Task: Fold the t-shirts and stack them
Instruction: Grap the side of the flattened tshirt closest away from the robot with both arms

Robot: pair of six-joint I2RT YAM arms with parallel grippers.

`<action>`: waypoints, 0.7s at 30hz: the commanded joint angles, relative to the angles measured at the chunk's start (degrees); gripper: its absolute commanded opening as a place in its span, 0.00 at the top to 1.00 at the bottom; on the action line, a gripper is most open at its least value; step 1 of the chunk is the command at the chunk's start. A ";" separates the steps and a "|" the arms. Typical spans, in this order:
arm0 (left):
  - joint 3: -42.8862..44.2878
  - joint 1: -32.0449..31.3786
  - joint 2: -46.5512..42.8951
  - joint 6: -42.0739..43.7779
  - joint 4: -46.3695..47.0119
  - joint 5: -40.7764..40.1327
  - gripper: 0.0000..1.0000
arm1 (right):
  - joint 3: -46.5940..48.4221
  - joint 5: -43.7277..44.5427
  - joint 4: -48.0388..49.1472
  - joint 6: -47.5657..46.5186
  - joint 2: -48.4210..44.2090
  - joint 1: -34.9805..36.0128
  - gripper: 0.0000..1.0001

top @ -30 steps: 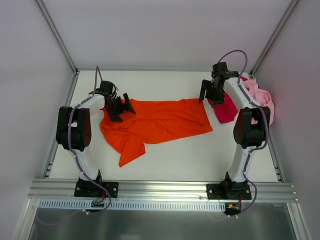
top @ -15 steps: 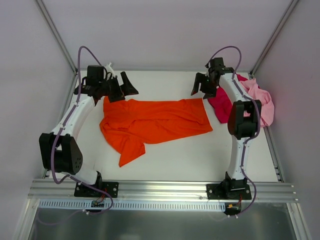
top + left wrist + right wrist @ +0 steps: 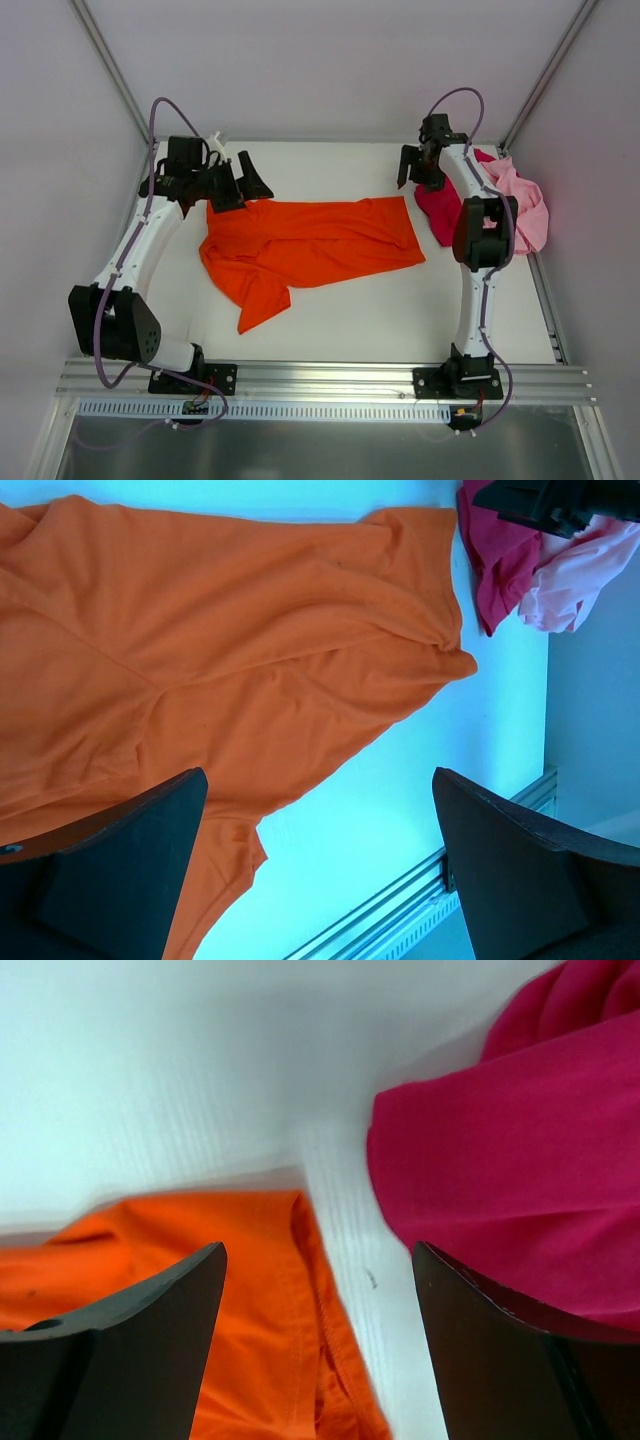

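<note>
I am judging the task as barely begun: nothing is showing a fold and nothing is stacked. The orange shirt (image 3: 310, 245) is lying spread, with wrinkles, across the middle of the desk (image 3: 350, 320). One end is reaching toward the left edge and a loose flap is trailing toward the near edge. The red shirt (image 3: 440, 212) is lying bunched by the far right corner. The pink shirt (image 3: 522, 195) is crumpled against it, closer to the right edge, and the two are touching. The orange shirt's right hem is lying just beside the red one.

I am holding my left end effector (image 3: 242, 182) released and empty above the orange shirt's far left end, fingers wide apart. I am holding my right end effector (image 3: 417, 170) released and empty too, hovering over the strip of bare desk between the orange shirt's far right corner and the red shirt.

All three shirts are waiting to be folded, and the stacking comes after that.

The desk is showing as plain, flat and white. Pale walls (image 3: 330, 70) are closing it in on the far, left and right sides. A metal rail (image 3: 320, 378) is running along the near edge, carrying both arm bases.
</note>
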 commanded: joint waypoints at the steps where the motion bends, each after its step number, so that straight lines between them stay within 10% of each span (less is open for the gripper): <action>1: -0.31 0.00 -4.53 0.98 -2.30 0.91 0.01 | 5.37 4.13 -3.40 0.05 2.82 -1.49 0.20; 11: -4.53 0.00 -9.45 -0.69 -2.30 1.71 0.01 | 1.51 9.84 -9.20 2.61 2.04 -3.42 0.20; 21: -5.94 0.00 -10.51 0.36 -2.47 1.18 0.01 | -4.02 35.38 -18.16 6.82 -2.35 -7.63 0.18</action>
